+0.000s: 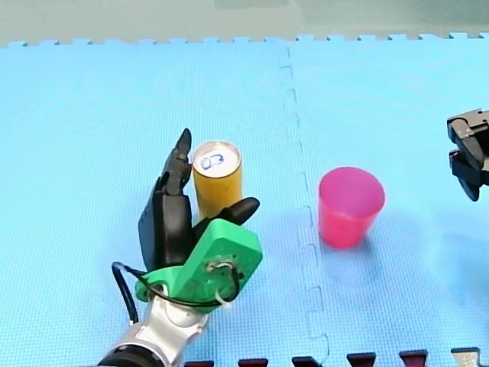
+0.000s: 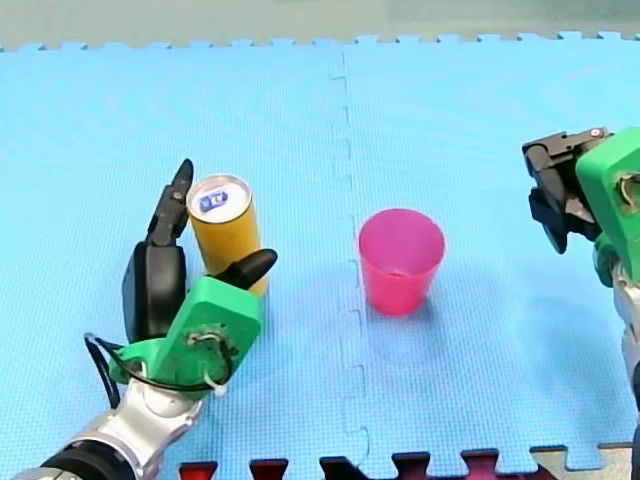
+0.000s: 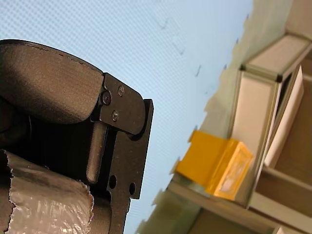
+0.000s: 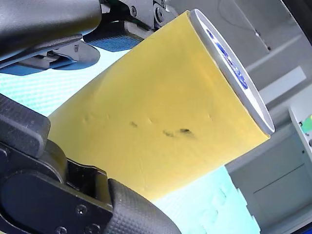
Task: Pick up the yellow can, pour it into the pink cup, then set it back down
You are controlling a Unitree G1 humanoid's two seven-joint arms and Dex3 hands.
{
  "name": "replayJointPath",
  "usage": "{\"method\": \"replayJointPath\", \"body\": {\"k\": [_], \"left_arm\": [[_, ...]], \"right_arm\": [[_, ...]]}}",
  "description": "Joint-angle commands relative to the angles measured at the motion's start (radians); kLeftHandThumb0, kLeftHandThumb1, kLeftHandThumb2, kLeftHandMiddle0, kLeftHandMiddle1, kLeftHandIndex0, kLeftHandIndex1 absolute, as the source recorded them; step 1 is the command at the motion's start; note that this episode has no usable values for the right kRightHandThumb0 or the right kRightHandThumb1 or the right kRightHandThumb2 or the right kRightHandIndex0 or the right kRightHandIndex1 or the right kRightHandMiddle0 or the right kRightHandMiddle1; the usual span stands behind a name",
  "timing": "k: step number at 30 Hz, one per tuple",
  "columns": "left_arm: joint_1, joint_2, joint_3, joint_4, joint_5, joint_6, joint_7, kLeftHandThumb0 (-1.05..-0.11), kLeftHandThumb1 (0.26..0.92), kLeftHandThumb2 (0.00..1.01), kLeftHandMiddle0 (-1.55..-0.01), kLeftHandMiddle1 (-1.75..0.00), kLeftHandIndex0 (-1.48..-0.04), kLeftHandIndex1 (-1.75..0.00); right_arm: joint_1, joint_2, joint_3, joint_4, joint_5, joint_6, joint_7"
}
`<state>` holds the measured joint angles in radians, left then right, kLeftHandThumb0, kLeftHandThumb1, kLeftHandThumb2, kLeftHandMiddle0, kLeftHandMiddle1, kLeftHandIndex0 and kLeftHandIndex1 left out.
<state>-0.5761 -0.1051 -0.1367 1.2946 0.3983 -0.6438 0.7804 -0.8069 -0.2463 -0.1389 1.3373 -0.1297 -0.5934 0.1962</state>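
My left hand (image 1: 180, 220) is around the can (image 1: 218, 182): fingers (image 1: 181, 162) run up its far-left side and the thumb (image 1: 238, 210) crosses low on the near side. The can stands between them, upright on the blue mat (image 1: 92, 115). I judge a low, wrapping hold suits what comes next. It leaves the top clear for pouring and puts the grip where the wrist can tip the can sideways without it slipping. How firmly the hand squeezes, if at all, I can't tell. The base looks to be on the mat, so I take the lift as not yet made.

The cup (image 1: 350, 206) stands mouth up to the can's right, across the mat seam. It is near enough that a short carry and a tilt should reach it. My right hand (image 2: 562, 195) hangs at the right edge beyond the cup, holding nothing; whether it is clenched or released I cannot tell. Out there it stays clear of the pour path.

The can is plain yellow with a silver lid and a blue-printed tab. In the left wrist camera the wall (image 4: 156, 117) shows shallow dents and a few dark scuffs, so it is thin and will give if squeezed hard.
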Motion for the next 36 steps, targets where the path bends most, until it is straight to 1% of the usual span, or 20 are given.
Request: {"method": "replayJointPath", "body": {"k": [1,11,16,21,24,29,36], "left_arm": [[-0.001,0.007,-0.001,-0.006,-0.006,0.004,-0.008,-1.048,0.829,0.00,-0.27,0.00,-0.25,0.00],[0.009,0.029,0.001,-0.036,-0.027,-0.020,-0.065,-1.048,0.830,0.00,-0.23,0.00,-0.23,0.00],[0.029,0.040,-0.001,-0.059,-0.040,-0.040,-0.125,-1.048,0.832,0.00,-0.22,0.00,-0.22,0.00],[0.052,0.056,0.007,-0.087,-0.063,-0.064,-0.190,-1.048,0.839,0.01,-0.22,0.00,-0.22,0.00],[0.068,0.062,0.018,-0.107,-0.091,-0.085,-0.252,-1.048,0.847,0.01,-0.22,0.00,-0.21,0.00],[0.098,0.064,0.060,-0.135,-0.194,-0.132,-0.446,-1.048,0.846,0.01,-0.22,0.00,-0.22,0.00],[0.131,0.092,0.091,-0.191,-0.256,-0.134,-0.590,-1.048,0.841,0.00,-0.22,0.00,-0.22,0.00]], "right_arm": [[-0.006,0.000,-0.001,0.002,0.002,0.007,-0.001],[-0.008,0.005,-0.002,0.001,0.003,0.008,-0.001],[-0.006,0.008,-0.005,0.001,0.005,0.006,-0.005],[-0.004,0.006,-0.008,0.002,0.008,0.006,-0.004],[-0.002,0.006,-0.009,0.002,0.008,0.005,-0.003],[-0.006,0.009,-0.010,0.002,0.009,0.008,-0.004],[-0.012,0.014,-0.009,0.003,0.007,0.012,-0.002]]}}
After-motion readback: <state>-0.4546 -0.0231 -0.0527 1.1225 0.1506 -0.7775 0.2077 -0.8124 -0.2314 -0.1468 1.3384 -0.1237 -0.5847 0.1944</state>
